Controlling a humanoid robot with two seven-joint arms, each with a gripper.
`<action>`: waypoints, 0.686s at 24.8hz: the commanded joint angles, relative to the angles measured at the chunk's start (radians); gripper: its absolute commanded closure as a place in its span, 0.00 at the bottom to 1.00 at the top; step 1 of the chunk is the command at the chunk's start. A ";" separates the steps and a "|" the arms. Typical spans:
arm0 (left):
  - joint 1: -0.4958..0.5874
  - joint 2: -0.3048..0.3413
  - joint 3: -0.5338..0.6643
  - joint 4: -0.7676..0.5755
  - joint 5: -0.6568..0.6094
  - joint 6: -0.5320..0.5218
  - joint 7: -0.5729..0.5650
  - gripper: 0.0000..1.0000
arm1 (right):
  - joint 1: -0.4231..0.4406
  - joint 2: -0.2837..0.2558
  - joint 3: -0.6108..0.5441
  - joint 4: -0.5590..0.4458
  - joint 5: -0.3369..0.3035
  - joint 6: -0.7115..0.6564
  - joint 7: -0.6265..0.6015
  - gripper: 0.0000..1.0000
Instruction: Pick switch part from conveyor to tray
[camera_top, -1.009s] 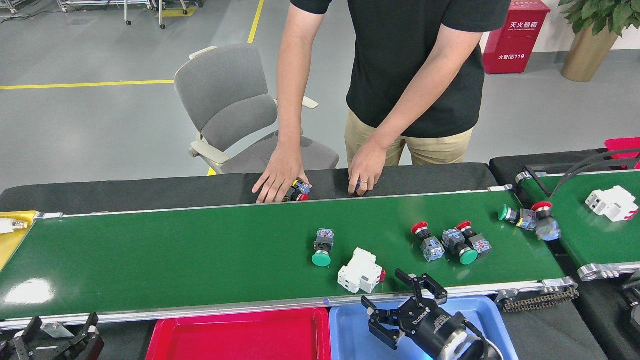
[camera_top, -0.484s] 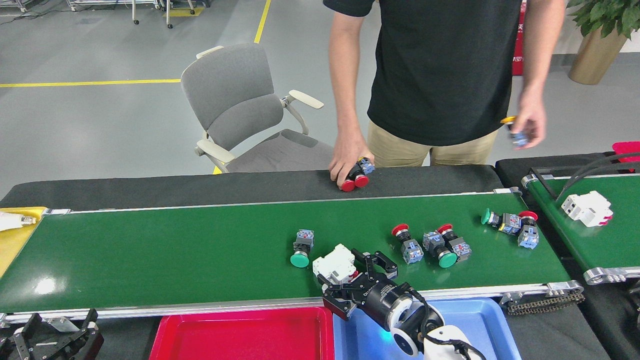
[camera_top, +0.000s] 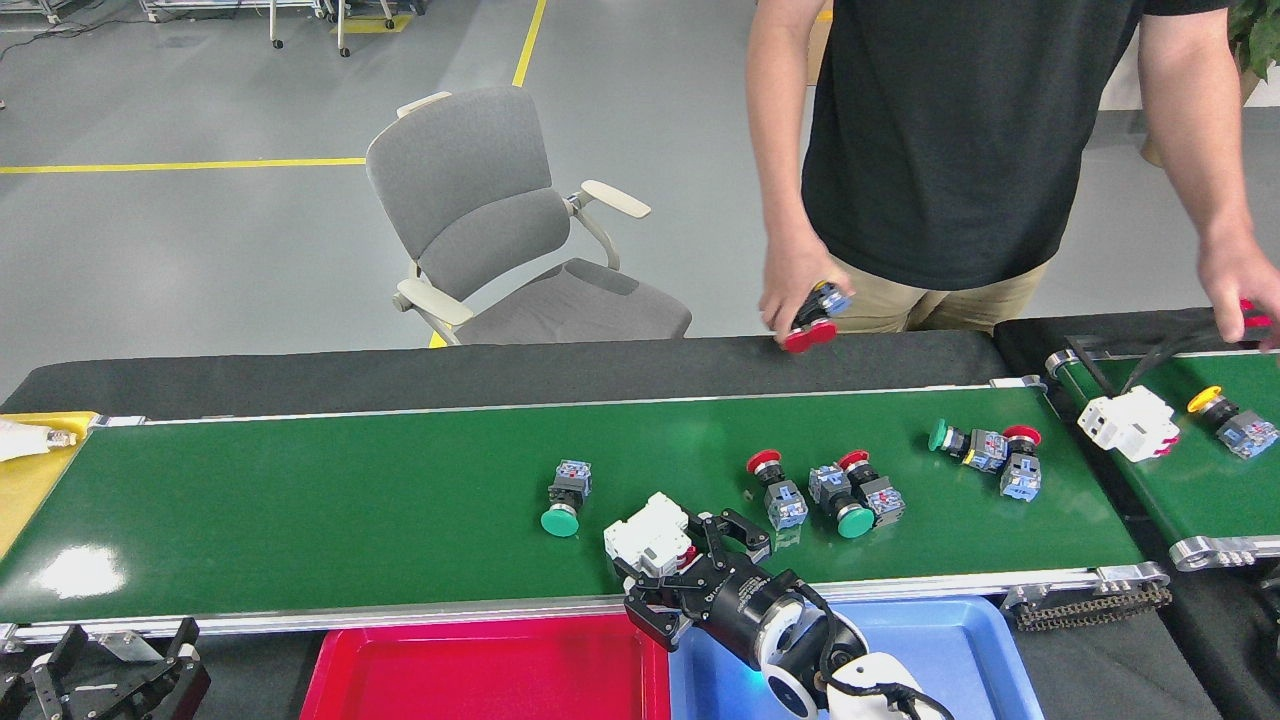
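**Right gripper at the white breaker**

The right gripper (camera_top: 668, 560) – white lettering on its black body too small to read – has its fingers spread around the white circuit breaker (camera_top: 648, 536) on the green conveyor (camera_top: 300, 510), apparently not clamped. The left gripper (camera_top: 110, 655) sits parted, empty.

Black, angular right claw (camera_top: 668, 578) with white lettering; silver-ringed wrist; white forearm; black cable; black left claw (camera_top: 118, 668)

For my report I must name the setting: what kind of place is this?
Probably a factory floor or an industrial training workshop: a green conveyor carries switch parts such as a white switch part, sorting trays sit below, and yellow lines mark the grey floor.
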 joint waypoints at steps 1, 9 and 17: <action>0.003 0.003 0.000 -0.029 -0.003 -0.026 0.002 0.00 | 0.020 -0.053 -0.014 -0.083 -0.008 -0.003 -0.054 0.89; 0.005 -0.003 -0.148 -0.137 -0.005 -0.046 -0.006 0.00 | 0.399 -0.292 -0.236 -0.348 -0.057 -0.035 -0.269 0.62; -0.099 -0.037 -0.291 -0.139 -0.008 -0.037 -0.098 0.00 | 0.523 -0.168 -0.456 -0.350 -0.134 0.046 -0.292 0.00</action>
